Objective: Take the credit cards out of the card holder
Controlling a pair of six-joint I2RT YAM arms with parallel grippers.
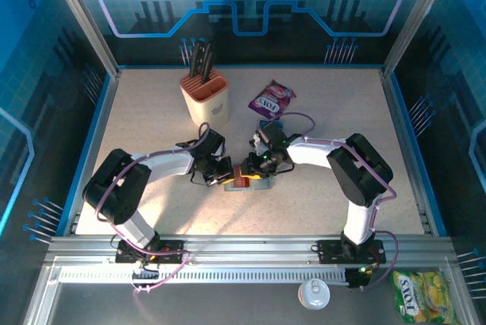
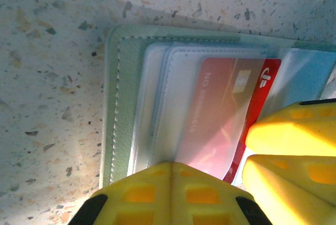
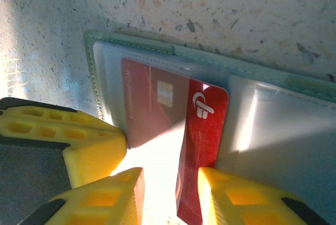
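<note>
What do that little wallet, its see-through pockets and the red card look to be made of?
The card holder looks like leather or faux leather: matte grey-green, with a stitched edge. Its pockets seem to be thin flexible plastic, clear and glossy, since print shows through and glare streaks them. The red card looks like stiff, smooth plastic with a metallic-looking chip.

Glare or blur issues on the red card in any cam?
Right wrist: blown-out glare washes out the red card at lower left; chip readable. Left wrist: clear sleeve sheen hazes the card, print faint. Top external: sharp, table brighter near the front.
</note>
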